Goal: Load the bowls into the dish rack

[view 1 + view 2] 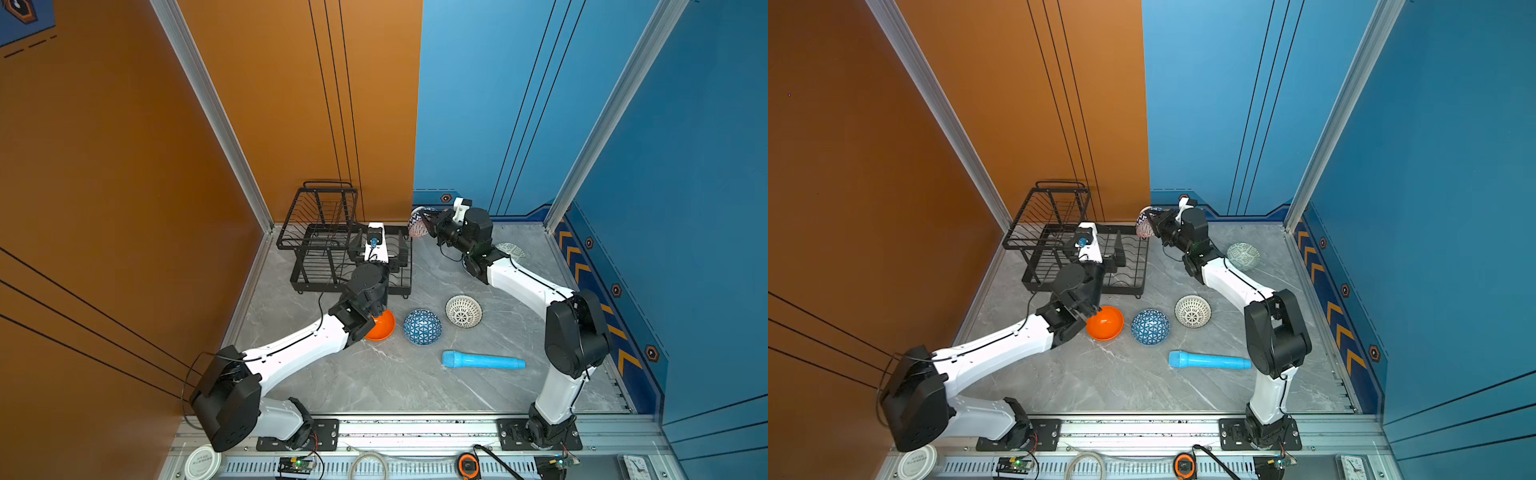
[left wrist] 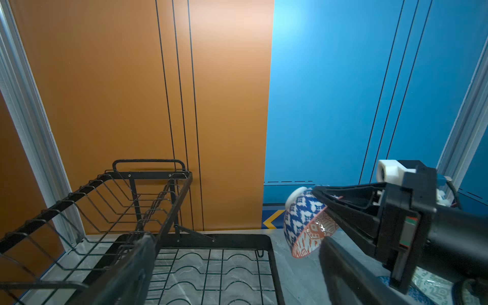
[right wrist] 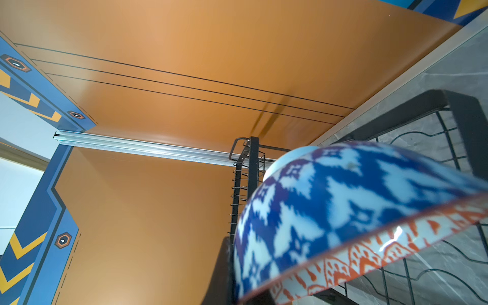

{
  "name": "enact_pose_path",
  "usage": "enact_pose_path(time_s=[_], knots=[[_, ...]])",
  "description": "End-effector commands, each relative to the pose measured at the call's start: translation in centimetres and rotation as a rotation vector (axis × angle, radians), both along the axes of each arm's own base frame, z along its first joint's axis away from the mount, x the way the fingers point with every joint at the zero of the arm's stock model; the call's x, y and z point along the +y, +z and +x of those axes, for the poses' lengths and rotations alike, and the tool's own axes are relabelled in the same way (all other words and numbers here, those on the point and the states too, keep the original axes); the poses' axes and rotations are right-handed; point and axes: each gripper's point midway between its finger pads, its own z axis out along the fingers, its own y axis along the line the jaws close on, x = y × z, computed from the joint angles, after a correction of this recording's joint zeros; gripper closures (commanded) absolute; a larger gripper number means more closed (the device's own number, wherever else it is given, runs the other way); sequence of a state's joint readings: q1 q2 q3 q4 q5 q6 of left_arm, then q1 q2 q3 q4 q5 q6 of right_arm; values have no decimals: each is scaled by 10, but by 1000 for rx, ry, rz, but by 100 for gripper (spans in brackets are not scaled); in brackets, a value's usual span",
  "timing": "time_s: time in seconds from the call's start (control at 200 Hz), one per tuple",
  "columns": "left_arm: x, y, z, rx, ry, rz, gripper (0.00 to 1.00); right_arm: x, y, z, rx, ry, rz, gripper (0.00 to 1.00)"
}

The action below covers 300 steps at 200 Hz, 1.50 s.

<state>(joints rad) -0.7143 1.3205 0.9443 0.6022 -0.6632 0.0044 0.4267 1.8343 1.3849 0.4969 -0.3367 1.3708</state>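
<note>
The right jaws are clamped on the rim of the blue-and-white bowl point(image 2: 301, 216), tilted just beside the dish rack point(image 2: 227, 240), while the left jaws stand apart, empty, over its lower tray; the glazed bowl looks stiff, slippery and breakable, so a rim pinch suits it.

A big orange wall point(image 1: 291, 104) is standing past the left pincer point(image 1: 377, 245) and is going round to its left side too. A big blue wall point(image 1: 498, 104) is standing behind the right pincer point(image 1: 426, 220). Thin black lines point(image 1: 332, 104) are running up both walls. Shiny silver posts point(image 1: 212, 116) are sitting in the corners. Yellow arrows point(image 1: 579, 270) are running low along the blue wall to the right of the right pincer. A grey stone bench point(image 1: 374, 382) is lying under both pincers. Light is shining brightest high on the blue wall.
</note>
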Motion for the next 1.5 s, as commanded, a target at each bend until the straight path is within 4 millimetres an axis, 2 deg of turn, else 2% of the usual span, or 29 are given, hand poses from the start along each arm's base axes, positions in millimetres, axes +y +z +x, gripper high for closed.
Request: enact_pose_path(time_s=[0.0,0.02,0.04,0.235,0.35,0.43,0.475,0.485,0.505,0.696,0.711,0.936,0.961,1.146,1.341,1.496], knots=[[19,-16,2,198,-88,-77,2,7,24,-1,-121,-3,70,100],[29,-22,3,230,-70,-82,2,8,22,0,-122,-3,72,100],[36,-9,4,227,-63,-106,2,10,20,0,-126,-1,74,100],[107,8,-1,272,37,-204,2,34,7,5,-169,6,106,100],[145,7,-1,297,95,-281,2,50,-1,8,-184,12,130,100],[161,2,1,326,104,-328,2,59,-6,10,-195,13,150,100],[172,-1,3,333,119,-360,2,63,-2,9,-202,15,157,100],[172,-1,3,334,113,-366,2,68,-17,13,-181,15,144,100],[176,-2,4,335,116,-378,2,71,-21,14,-178,18,140,100],[203,-4,10,338,154,-440,2,98,-37,21,-167,28,135,100],[206,-12,9,368,166,-445,2,99,-38,21,-166,29,134,100],[237,-35,22,409,232,-517,2,127,-51,27,-172,47,141,100],[240,-29,26,378,222,-527,2,131,-52,27,-172,51,143,100],[255,-31,32,372,248,-516,2,141,-62,33,-158,60,147,100],[276,-40,38,365,281,-534,2,146,-64,37,-154,68,160,100],[275,-43,53,356,224,-545,2,148,-72,39,-139,74,156,100]])
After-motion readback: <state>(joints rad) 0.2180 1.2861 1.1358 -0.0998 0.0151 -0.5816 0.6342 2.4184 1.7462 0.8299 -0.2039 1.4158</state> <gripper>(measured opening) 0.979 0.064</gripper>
